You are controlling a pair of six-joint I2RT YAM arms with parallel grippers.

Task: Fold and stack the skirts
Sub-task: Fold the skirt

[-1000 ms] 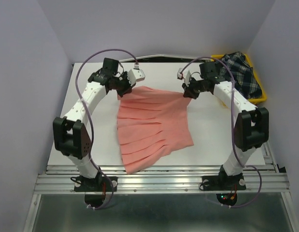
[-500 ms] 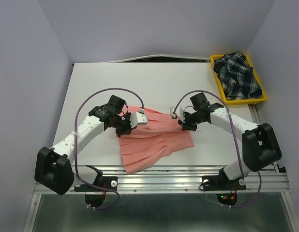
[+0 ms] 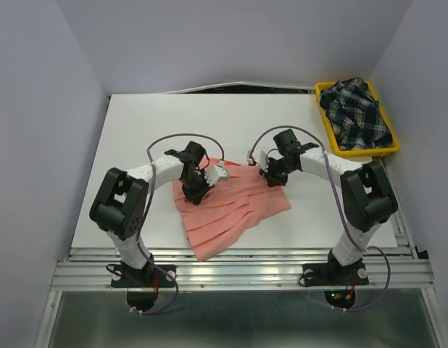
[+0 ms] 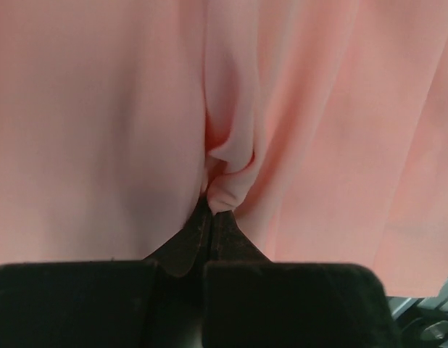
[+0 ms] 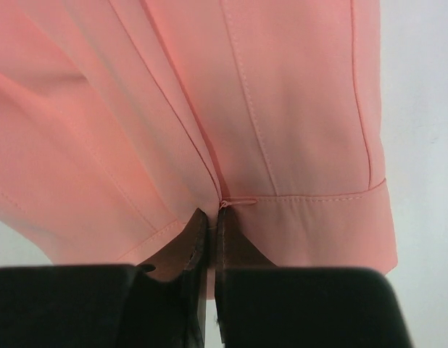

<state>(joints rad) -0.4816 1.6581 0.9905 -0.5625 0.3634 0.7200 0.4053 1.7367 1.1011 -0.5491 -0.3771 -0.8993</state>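
Top external: pink skirt [image 3: 231,210] on surface [image 3: 137,130], left jaws and right jaws both clamped on its edge. First fold in progress, I reckon. Plaid skirt [image 3: 358,116] heaped in yellow tray [image 3: 365,153] beyond right jaws; folding, stacking pending.

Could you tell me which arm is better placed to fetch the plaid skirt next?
Right. The plaid skirt lies in the yellow tray at the far right corner, nearest the right gripper; the left gripper is across the pink skirt from it. Both are shut on that skirt.
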